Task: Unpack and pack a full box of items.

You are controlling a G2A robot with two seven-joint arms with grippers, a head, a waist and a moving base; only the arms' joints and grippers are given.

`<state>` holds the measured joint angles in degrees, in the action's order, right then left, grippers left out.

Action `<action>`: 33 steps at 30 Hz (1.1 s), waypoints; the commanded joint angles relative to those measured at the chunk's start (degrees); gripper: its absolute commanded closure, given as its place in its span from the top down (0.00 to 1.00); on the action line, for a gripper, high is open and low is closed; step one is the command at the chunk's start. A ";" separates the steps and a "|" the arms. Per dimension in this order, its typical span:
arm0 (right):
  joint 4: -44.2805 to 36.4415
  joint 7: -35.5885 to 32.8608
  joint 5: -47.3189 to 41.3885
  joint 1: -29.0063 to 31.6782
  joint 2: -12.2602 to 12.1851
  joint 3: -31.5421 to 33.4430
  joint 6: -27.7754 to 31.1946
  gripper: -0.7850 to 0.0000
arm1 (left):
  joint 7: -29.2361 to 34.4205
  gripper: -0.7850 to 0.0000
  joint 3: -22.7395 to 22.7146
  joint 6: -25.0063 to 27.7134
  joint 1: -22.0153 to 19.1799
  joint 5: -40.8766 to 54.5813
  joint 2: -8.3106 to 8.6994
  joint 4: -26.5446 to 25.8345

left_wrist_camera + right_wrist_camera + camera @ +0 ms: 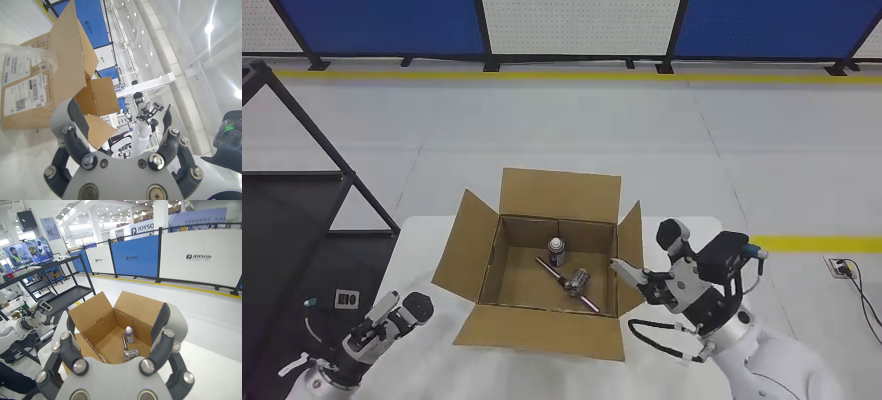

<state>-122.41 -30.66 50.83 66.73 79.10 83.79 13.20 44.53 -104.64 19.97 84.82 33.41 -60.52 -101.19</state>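
1. The box (560, 195) is set open on the white table (542, 378), with all four flaps folded outward.
2. Two items are seen on the box floor. A spray can (556, 250) stands upright toward the far wall. A metal tool (575, 279) is laid flat just beside it, with its rod running diagonally. Whether the two touch cannot be told.
3. The tool's type cannot be made out: only a slim rod with a bulkier shiny head is resolved. In the right wrist view the head (130, 353) is partly cut off by the gripper's own housing.
4. In the left wrist view the box's inside is screened by a side wall carrying shipping labels (24, 94) and by the flaps, so the contents are hidden from that side.
5. The right gripper (646, 250) is located just beside the box's right flap, above table level. Its fingers are spread wide with nothing between them. That flap stands between the gripper and the items.
6. The left gripper (402, 310) is located low by the table's near left corner, well apart from the box. Its fingers are released and nothing is grasped.
7. A black shelf rack (302, 200) is seen left of the table. Blue and white fence panels (582, 25) are seen behind it, with a yellow floor line (542, 73) in front of them.
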 commanded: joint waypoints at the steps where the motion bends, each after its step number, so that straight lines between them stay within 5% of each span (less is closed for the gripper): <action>1: 2.15 -4.56 -4.18 -2.22 0.08 0.57 -6.94 1.00 | -1.74 1.00 0.08 -0.22 -0.71 1.64 -0.12 0.15; 8: 10.55 -16.65 -15.11 -9.96 0.10 3.24 -24.55 1.00 | -6.87 1.00 0.23 -3.28 -2.49 6.04 -0.45 2.22; 20: 11.69 -17.95 -16.50 -9.76 -0.07 2.13 -23.32 1.00 | -6.96 1.00 0.70 -6.03 -2.73 5.34 -0.39 2.07; 33: 19.92 -26.85 -26.88 -16.50 -0.40 -2.51 -24.65 1.00 | -14.94 1.00 4.89 -9.67 -6.23 -2.86 -0.76 0.11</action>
<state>-102.94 -57.56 24.46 50.57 78.72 81.65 -11.58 29.63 -100.07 10.75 78.90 30.94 -61.27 -100.92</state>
